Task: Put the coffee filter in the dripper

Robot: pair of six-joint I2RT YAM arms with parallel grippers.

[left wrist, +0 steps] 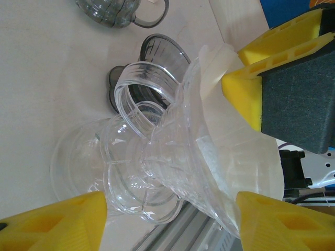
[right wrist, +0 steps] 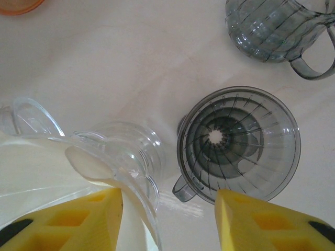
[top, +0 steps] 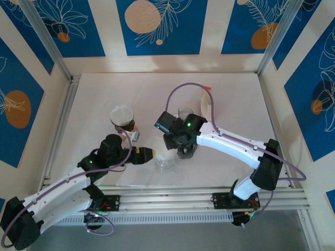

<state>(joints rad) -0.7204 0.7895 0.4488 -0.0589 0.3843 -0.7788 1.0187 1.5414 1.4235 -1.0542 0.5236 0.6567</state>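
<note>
From above, the white coffee filter (top: 165, 152) is sitting in a clear dripper (top: 166, 163) near the middle of the white table (top: 104, 94). The left hand (top: 148, 155) is hanging just to its left and the right hand (top: 187, 151) just to its right. Blue wall panels (top: 157, 26) with white leaves and orange discs are standing around the table. At the left wrist, the left hand (left wrist: 170, 206) is spreading its fingers wide. The clear dripper (left wrist: 136, 157) is standing upright between them, and the filter (left wrist: 235, 151) is spilling from its mouth toward one finger. I cannot tell whether the fingers are pressing on it. A yellow finger of the right hand is touching the filter's upper edge. At the right wrist, the right hand (right wrist: 168, 196) is part open and gripping nothing. A grey dripper (right wrist: 238, 144) is standing mouth-up beside the clear one (right wrist: 125, 149), with a glass server (right wrist: 272, 26) beyond.
</note>
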